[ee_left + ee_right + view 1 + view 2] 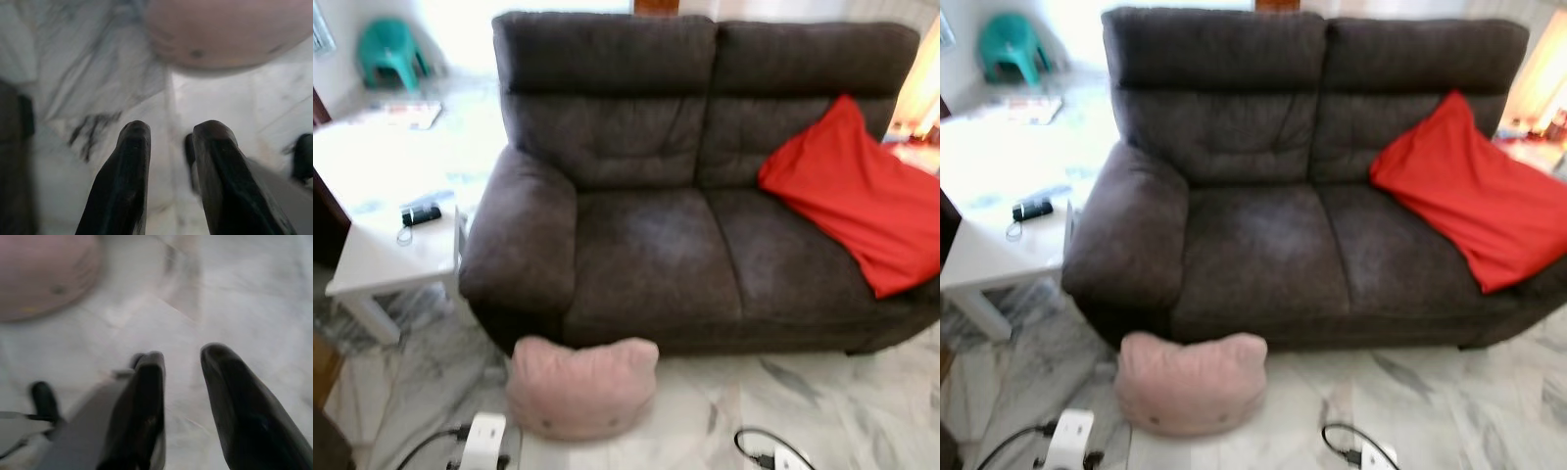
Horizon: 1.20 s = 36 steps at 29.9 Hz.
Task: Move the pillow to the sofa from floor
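Observation:
A pale pink pillow (581,386) lies on the marble floor against the front of the dark grey two-seat sofa (651,245), below its left seat. My left gripper (171,128) hovers over the floor a short way from the pink pillow (225,29), open, with nothing between its fingers. The right gripper (183,355) is also low over the floor, open and empty, with the pillow (39,274) off to one side ahead of it. Both wrists (484,441) (783,457) show at the bottom edge of the eye views, either side of the pillow.
A red cushion (862,196) leans on the sofa's right seat and backrest. A white low table (382,255) stands left of the sofa arm with a small black device (421,213) on it. A teal stool (391,49) and papers (411,115) are at the far left.

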Tool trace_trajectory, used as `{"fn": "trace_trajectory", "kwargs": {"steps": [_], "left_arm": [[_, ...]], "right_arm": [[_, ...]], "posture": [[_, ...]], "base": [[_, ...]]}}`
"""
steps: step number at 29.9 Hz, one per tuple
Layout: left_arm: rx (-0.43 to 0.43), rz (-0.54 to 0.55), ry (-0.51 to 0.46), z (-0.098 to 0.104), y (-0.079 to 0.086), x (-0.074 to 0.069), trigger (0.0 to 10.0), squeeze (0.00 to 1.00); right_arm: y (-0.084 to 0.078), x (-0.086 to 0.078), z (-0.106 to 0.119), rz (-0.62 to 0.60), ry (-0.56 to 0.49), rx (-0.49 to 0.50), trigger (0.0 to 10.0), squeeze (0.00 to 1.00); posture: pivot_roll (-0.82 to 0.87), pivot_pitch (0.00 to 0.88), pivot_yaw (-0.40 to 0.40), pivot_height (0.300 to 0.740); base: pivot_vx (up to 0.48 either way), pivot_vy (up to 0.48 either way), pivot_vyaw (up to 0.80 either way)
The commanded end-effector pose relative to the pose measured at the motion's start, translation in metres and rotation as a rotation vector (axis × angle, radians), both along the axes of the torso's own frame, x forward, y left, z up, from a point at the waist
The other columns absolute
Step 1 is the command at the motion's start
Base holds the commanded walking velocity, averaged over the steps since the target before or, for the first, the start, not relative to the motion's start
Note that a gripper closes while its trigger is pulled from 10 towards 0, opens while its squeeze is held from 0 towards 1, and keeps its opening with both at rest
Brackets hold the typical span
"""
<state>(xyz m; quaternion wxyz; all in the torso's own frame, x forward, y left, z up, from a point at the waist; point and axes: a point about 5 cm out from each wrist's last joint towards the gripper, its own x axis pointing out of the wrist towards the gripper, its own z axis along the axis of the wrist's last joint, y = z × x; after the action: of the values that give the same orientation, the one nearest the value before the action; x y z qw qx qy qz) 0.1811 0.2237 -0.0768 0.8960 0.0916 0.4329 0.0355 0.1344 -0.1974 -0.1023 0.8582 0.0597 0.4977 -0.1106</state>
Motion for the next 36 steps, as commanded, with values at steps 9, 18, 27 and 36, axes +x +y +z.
{"fn": "trace_trajectory", "kwargs": {"steps": [9, 18, 27, 36], "left_arm": [[-0.005, 0.008, 0.02, -0.0022, -0.0007, -0.0034, 10.0, 0.0], [-0.004, 0.012, 0.022, -0.0026, -0.001, -0.0041, 10.0, 0.0], [-0.003, 0.017, 0.027, -0.0032, 0.0002, -0.0059, 10.0, 0.0], [-0.003, 0.021, 0.031, -0.004, 0.0013, -0.0083, 10.0, 0.0]], "right_arm": [[-0.0017, 0.0003, 0.0004, 0.002, 0.0, -0.005, 10.0, 0.0], [-0.0027, 0.0002, 0.0005, 0.005, -0.001, -0.004, 10.0, 0.0], [-0.0024, -0.0026, -0.0005, 0.007, 0.007, -0.004, 10.0, 0.0], [-0.0016, -0.004, -0.0011, 0.009, 0.011, -0.002, 10.0, 0.0]], "posture": [[0.05, 0.0, -0.047, 0.74], [0.05, 0.0, -0.051, 0.74], [0.05, 0.0, -0.052, 0.74], [0.06, 0.0, -0.051, 0.74]], "base": [[0.0, 0.325, 0.0], [0.0, 0.329, 0.0], [0.0, 0.328, 0.0], [0.0, 0.326, 0.0]]}}
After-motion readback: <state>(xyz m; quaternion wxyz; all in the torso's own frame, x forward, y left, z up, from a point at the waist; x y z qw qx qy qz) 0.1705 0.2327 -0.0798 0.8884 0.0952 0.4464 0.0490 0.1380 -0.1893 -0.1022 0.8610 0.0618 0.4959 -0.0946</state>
